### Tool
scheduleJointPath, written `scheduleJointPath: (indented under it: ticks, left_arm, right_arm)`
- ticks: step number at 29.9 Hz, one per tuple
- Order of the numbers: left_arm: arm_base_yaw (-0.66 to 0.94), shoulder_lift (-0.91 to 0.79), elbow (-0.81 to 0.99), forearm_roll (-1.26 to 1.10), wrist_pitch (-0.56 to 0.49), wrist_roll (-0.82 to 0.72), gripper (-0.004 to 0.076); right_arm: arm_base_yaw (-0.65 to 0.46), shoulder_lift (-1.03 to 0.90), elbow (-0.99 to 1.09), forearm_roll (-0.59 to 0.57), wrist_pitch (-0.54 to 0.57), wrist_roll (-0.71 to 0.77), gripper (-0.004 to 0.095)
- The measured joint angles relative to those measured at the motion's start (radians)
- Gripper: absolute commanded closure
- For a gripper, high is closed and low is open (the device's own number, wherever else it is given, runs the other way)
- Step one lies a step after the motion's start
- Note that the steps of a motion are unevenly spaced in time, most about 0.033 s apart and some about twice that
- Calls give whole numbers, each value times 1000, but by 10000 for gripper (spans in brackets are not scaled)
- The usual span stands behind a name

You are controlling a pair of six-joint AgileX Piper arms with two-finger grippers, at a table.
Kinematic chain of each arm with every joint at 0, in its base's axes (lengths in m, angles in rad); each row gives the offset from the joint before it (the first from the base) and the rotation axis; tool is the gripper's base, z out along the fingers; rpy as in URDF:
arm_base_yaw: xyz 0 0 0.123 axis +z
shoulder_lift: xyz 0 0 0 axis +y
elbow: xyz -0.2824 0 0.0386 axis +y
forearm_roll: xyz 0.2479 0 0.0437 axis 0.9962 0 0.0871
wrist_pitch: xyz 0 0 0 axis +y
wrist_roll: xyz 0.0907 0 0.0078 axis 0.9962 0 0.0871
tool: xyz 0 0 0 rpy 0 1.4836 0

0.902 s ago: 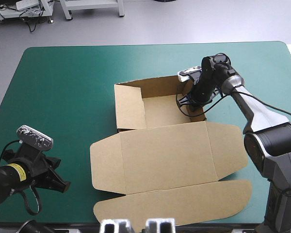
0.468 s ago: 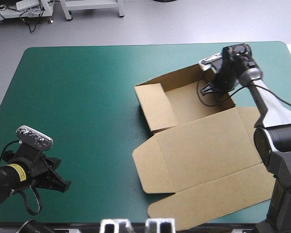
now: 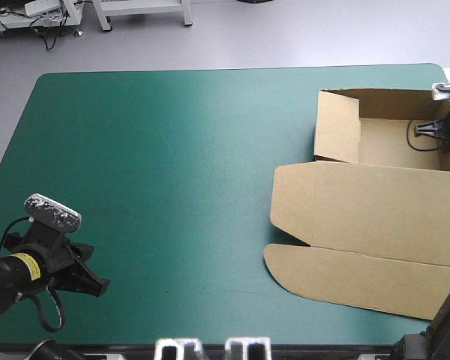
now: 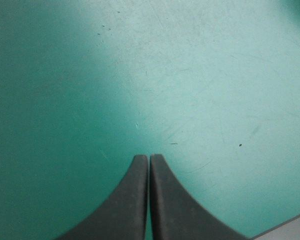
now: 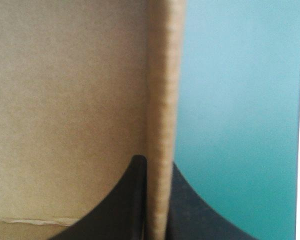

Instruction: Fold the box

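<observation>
- The teal-green cover (image 3: pixel 157 172) is smooth and matt. The left wrist view shows fine scuffs and a few dark specks on it. It stretches wide to the left of the box.
- The box (image 3: pixel 382 202) is plain brown board, an open tray at the table's far right corner. Its left and far walls stand upright.
- Its lid (image 3: pixel 375 210) slopes out from the top edge of the tray's near wall. It is a broad panel with a cut-cornered side flap, and beyond that a long tuck flap with a rounded end.
- The right gripper (image 5: pixel 157 162) pinches the tray's right wall. One black finger is inside the tray and one outside, with the board's ribbed edge between them.
- The left gripper (image 4: pixel 149 158) is well apart from the box, far to its left. Its fingers are pressed together in a pointed arch and hold nothing.
</observation>
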Motion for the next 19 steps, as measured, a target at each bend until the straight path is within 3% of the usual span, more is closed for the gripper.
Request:
scheduleJointPath:
  ticks: [6,9,11,17,19]
  left_arm:
    - [0,0,0,16,0,0,731]
    - [0,0,0,28,0,0,731]
    - [0,0,0,34,0,0,731]
    - [0,0,0,34,0,0,731]
    - [0,0,0,34,0,0,731]
  right_arm:
    - [-97,0,0,35,-24,-1,922]
    - [-121,0,0,58,-31,-39,861]
    - [-128,0,0,76,-44,-65,741]
    - [-129,0,-6,70,-75,-74,228]
    - [-141,0,-23,47,-86,-33,150]
